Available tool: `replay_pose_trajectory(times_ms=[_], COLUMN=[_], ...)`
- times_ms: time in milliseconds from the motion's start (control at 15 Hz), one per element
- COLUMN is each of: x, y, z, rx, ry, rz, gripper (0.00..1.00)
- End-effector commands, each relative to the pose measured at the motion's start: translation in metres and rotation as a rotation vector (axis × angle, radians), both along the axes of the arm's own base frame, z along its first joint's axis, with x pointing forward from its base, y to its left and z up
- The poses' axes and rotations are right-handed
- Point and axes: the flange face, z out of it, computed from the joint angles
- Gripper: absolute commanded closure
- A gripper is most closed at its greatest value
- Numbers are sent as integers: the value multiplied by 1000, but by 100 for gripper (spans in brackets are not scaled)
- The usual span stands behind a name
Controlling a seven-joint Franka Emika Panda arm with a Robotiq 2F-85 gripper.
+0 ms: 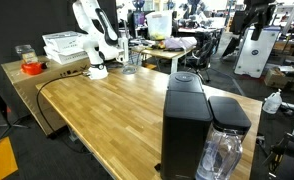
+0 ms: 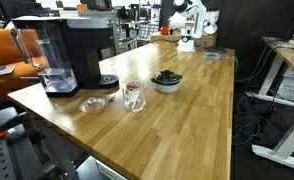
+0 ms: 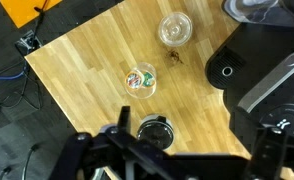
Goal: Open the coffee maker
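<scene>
The coffee maker is a tall matte-black box at one end of the wooden table. It shows in both exterior views, with its top lid down. Its clear water tank is attached at its side. In the wrist view the coffee maker fills the right side, seen from above. My gripper shows in the wrist view, as dark fingers spread wide at the bottom edge. It hangs high above the table, open and empty, to one side of the machine.
On the table by the machine stand a glass with colourful contents, a white bowl with a black lid and a clear lid. A white robot arm, white trays and a red-lidded jar stand at the far end.
</scene>
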Motion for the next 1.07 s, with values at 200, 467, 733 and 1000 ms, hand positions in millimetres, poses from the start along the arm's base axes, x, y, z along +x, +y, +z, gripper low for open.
replay_pose_trajectory(times_ms=[200, 467, 733, 1000], x=[0, 0, 16, 44], y=[1, 2, -6, -21], z=[0, 0, 13, 30], rx=[0, 0, 64, 239], ry=[2, 2, 25, 37], rz=[3, 4, 58, 164], gripper=[0, 0, 0, 0])
